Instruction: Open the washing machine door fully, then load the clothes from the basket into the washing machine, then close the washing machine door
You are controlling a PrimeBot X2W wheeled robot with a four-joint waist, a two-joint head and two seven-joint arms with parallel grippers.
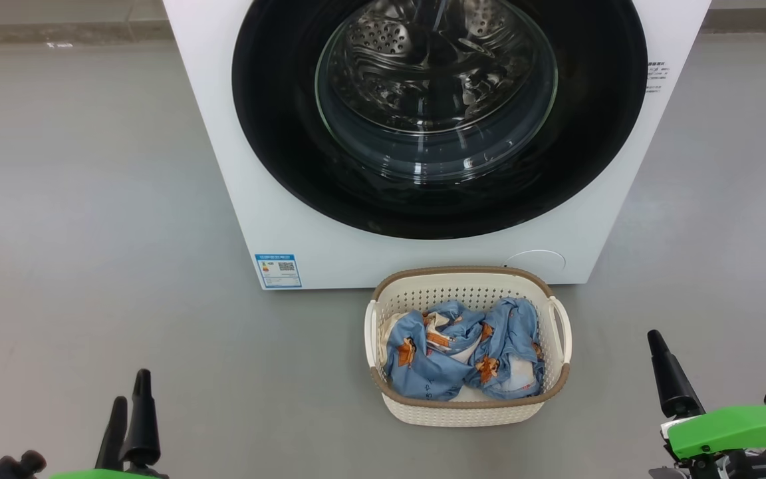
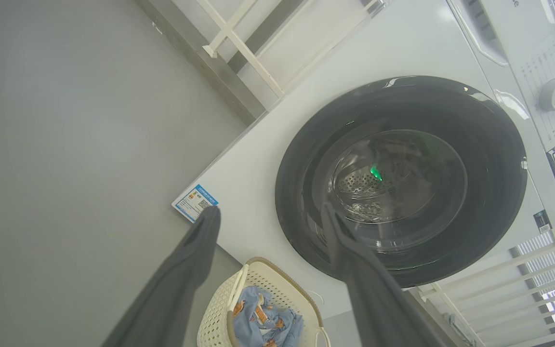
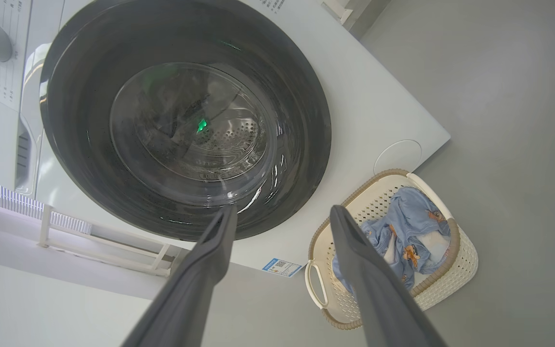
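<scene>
Washing machine door (image 1: 437, 113) is shut, sitting flush in the front of the washing machine (image 1: 237, 199); the steel drum shows through the glass and looks empty. Clothes (image 1: 463, 359) all lie bunched in the basket (image 1: 469, 416), which stands on the floor just in front of the machine's lower front edge, toward its right corner, below the round flap (image 1: 536, 261). Left gripper (image 2: 270, 210) has its fingers spread wide and holds nothing; right gripper (image 3: 282, 212) likewise, released and empty. Both hang low and well apart from door and basket. Judgement: no step is done. Opening the door comes first, then loading the clothes, then closing.
</scene>
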